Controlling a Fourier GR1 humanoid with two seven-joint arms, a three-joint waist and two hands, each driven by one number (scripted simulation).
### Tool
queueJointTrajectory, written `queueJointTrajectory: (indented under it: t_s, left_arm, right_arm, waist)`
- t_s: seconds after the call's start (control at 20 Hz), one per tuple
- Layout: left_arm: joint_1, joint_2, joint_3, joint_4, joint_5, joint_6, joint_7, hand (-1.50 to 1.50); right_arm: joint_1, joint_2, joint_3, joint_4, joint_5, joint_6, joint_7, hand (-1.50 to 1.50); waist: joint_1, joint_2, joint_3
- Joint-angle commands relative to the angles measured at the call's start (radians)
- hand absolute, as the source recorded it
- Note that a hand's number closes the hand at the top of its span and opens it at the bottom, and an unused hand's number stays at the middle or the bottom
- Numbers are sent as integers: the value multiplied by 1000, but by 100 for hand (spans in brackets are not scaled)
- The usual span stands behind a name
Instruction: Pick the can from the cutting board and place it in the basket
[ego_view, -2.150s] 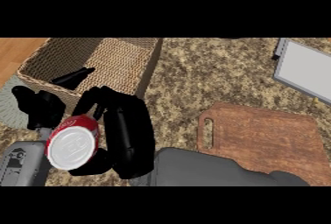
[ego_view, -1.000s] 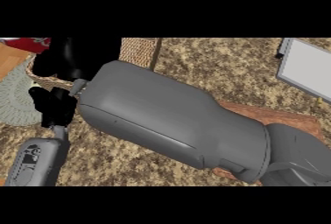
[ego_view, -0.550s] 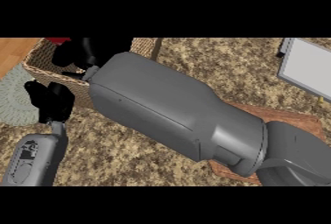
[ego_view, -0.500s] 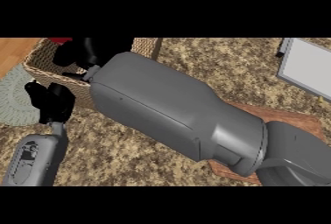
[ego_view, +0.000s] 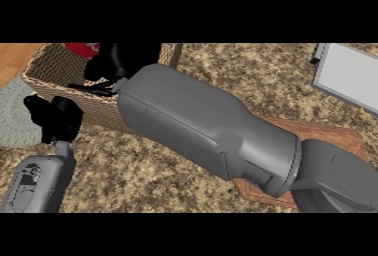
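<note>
The red can (ego_view: 83, 49) shows only as a small patch at the top of the view, inside the outline of the rectangular woven wicker basket (ego_view: 46, 67), towards its far side. Most of the can is hidden. The black right hand (ego_view: 122, 61) is over the basket's opening, just beside the can on its right and overlapping it. Whether this hand holds the can or has let go of it cannot be told (the hand reads as one dark mass there).

The thick grey right forearm (ego_view: 207, 125) runs diagonally from the lower right up to the basket and crosses its near right corner. It covers much of the brown wooden cutting board (ego_view: 328, 135). Only the board's right part and a strip of its near edge show, and nothing can be seen lying on those parts.

The black left hand (ego_view: 55, 119) is at the left of the view, fingers up and relaxed, holding nothing, just in front of the basket's near wall. Its grey forearm (ego_view: 35, 186) comes up from the lower left corner. To the left of that hand, a pale grey-green round object (ego_view: 13, 116) lies at the edge of the view.

Everything stands on the speckled brown stone counter (ego_view: 251, 70). A light grey rectangular tray (ego_view: 347, 75) lies tilted at the upper right, well apart from the basket.
</note>
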Motion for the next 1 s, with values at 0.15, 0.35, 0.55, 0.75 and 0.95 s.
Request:
queueJointTrajectory:
  t_s: [0.15, 0.35, 0.55, 0.75, 0.95]
  left_arm:
    - [22, -1, -19, 12, -11, -8, 30, 0]
    - [3, -2, -18, 20, -16, 0, 33, 0]
    - [19, -13, -38, 12, -36, 13, 35, 0]
    - [42, -27, -43, 11, -30, 9, 11, 0]
    - [-3, 5, -28, -17, -14, -9, 63, 0]
  right_arm:
    - [-90, 0, 234, 127, 123, 250, -52, 150]
    - [-133, 0, 258, 143, 122, 295, -41, 150]
    - [-141, 0, 264, 156, 108, 327, -49, 150]
    - [-121, 0, 242, 177, 74, 351, -77, 150]
    - [-124, 0, 219, 193, 5, 498, -58, 150]
  waist:
    - [-15, 1, -1]
    - [-8, 5, 0]
    - [0, 8, 1]
    - [-4, 10, 1]
    - [9, 10, 1]
